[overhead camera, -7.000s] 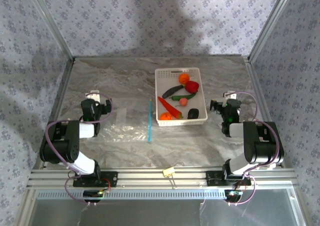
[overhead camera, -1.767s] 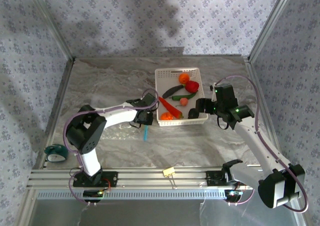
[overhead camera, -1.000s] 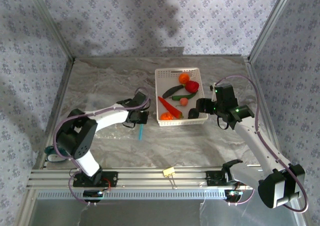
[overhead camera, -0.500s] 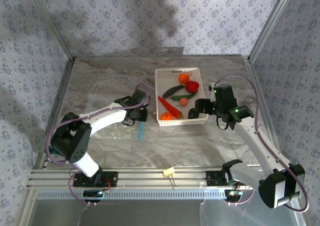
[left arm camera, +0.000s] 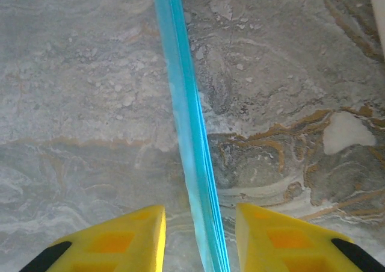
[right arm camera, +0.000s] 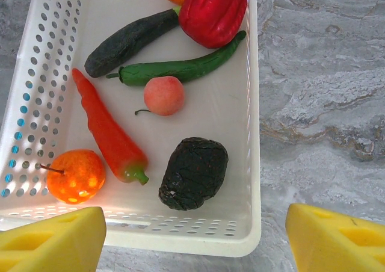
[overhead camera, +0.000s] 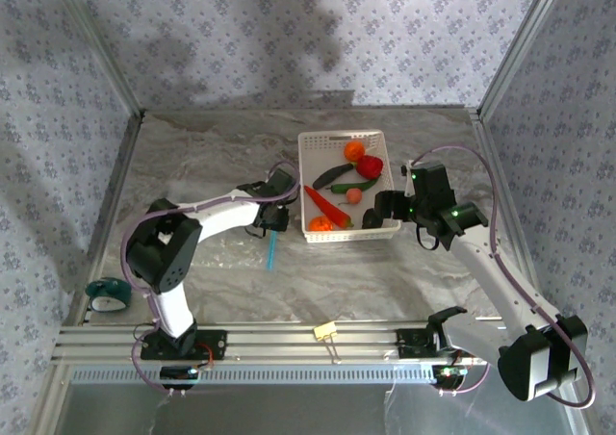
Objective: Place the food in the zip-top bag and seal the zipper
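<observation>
Nothing is bagged yet: the food (right arm camera: 111,136) is seen in the basket (right arm camera: 253,133) under the spread right claw (right arm camera: 195,239), the zipper (left arm camera: 186,115) merely straddled by the spread left claw (left arm camera: 198,224).

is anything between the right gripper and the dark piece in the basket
Only the white basket's near wall lies between the open right gripper and the dark piece. No other food covers it; the red chili pepper lies apart to its left.

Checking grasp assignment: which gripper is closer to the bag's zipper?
Left. The left gripper straddles the zipper, one finger each side. The right gripper hovers open by the basket, well off the strip.
</observation>
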{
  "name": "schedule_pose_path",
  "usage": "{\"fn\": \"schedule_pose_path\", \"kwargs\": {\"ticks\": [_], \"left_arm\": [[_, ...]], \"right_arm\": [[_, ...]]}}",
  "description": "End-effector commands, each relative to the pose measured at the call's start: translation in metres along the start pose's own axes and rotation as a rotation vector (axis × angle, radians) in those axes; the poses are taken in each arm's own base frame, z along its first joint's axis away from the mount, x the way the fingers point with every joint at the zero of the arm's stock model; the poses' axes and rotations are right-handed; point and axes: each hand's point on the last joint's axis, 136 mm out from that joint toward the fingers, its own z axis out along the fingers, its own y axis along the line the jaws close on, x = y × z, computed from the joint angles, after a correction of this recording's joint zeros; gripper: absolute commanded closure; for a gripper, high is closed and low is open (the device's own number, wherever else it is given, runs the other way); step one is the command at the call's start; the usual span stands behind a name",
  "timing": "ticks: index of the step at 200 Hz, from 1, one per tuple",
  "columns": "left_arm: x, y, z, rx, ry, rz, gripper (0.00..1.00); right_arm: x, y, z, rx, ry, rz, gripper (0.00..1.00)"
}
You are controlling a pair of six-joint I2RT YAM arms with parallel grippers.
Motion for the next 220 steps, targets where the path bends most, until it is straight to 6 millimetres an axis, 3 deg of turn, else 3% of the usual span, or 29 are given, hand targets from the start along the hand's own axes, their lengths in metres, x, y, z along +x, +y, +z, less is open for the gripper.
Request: {"fn": "schedule_pose_path", "kwargs": {"ticks": [1, 24, 78, 107, 120, 137, 165, 188, 206, 220], "left_arm": [[-0.006, -0.002, 0.001, -0.022, 0.005, 0.031, 0.65], [-0.005, -0.002, 0.006, -0.028, 0.017, 0.035, 0.66], [-0.002, 0.008, 0.007, -0.021, 0.026, 0.015, 0.83], [-0.005, 0.008, -0.001, 0.001, 0.015, 0.015, 0.88], [-0.006, 0.009, -0.006, 0.011, 0.005, 0.016, 1.0], [-0.008, 0.008, -0.012, 0.034, -0.01, 0.019, 1.0], [-0.014, 0.008, -0.031, 0.08, -0.04, 0.013, 1.0], [-0.025, 0.005, -0.058, 0.165, -0.082, -0.027, 1.0], [-0.037, 0.005, -0.085, 0.232, -0.138, -0.068, 1.0], [-0.046, 0.007, -0.105, 0.269, -0.182, -0.089, 1.0]], "right_arm": [[0.005, -0.003, -0.002, 0.012, 0.005, 0.001, 0.19], [0.005, -0.004, -0.002, 0.014, 0.007, 0.0, 0.19], [0.008, -0.008, -0.002, 0.022, 0.01, 0.004, 0.19], [0.007, -0.008, -0.002, 0.021, 0.007, 0.006, 0.19], [0.008, -0.008, -0.003, 0.019, 0.007, 0.006, 0.19], [0.009, -0.008, -0.003, 0.017, 0.01, 0.005, 0.2], [0.009, -0.005, -0.003, -0.001, 0.015, 0.003, 0.25], [0.008, 0.007, -0.005, -0.062, 0.021, 0.005, 0.31], [0.004, 0.028, -0.008, -0.163, 0.017, 0.01, 0.32], [0.001, 0.055, -0.014, -0.29, 0.011, -0.013, 0.33]]}}
